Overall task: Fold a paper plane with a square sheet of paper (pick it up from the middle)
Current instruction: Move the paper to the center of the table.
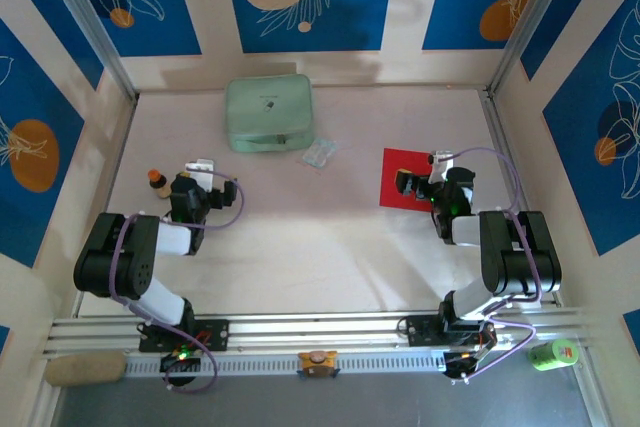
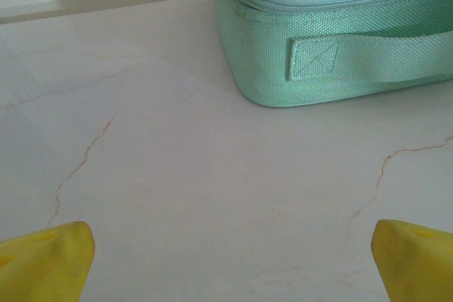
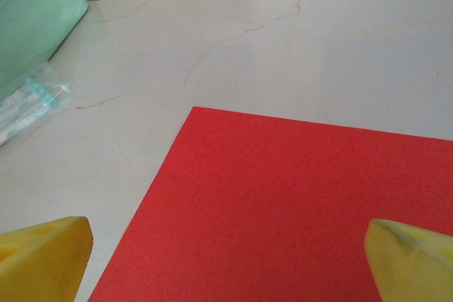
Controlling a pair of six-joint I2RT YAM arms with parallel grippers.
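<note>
With pickup pending, the right hand (image 1: pixel 408 185) hung wide open and empty over the flat square sheet of paper (image 1: pixel 400 165), centre right, probably needing a mid-sheet pinch.

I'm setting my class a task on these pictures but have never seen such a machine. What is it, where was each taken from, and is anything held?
A left arm and a right arm are bolted at a table's near edge. One picture looks down from above; the other two come from wrist cameras, with yellow fingers showing. On the table lie a red paper, a green pouch, a clear packet and a small bottle. The left gripper and right gripper are open and empty; the right one is over the paper.
</note>
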